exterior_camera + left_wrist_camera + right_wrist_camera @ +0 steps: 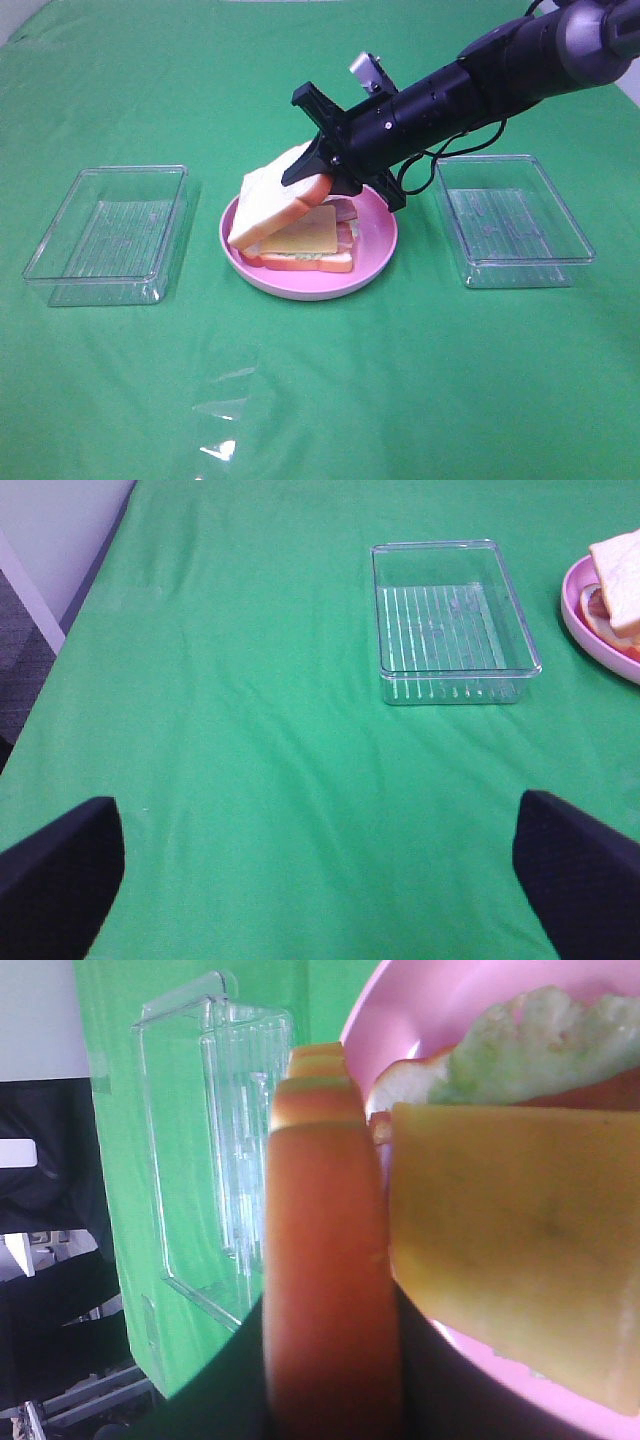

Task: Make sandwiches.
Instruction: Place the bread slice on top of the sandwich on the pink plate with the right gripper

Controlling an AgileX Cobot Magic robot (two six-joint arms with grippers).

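A partly stacked sandwich lies on the round pink plate (310, 288) in the middle: a bottom bread slice, pale green lettuce, bacon and a yellow cheese slice (312, 232) on top. My right gripper (322, 172) reaches in from the right and is shut on the edge of a second white bread slice (272, 205), holding it tilted over the stack, its low edge near the plate's left side. The right wrist view shows this slice's orange crust (330, 1280) edge-on beside the cheese (510, 1260) and lettuce (540, 1050). My left gripper (320, 880) is open and empty, hovering over green cloth.
A clear rectangular tray (105, 285) stands left of the plate and another (515, 270) to its right; both hold nothing. The left wrist view shows the left tray (455, 685) and the plate's rim (590, 630). Green cloth covers the table.
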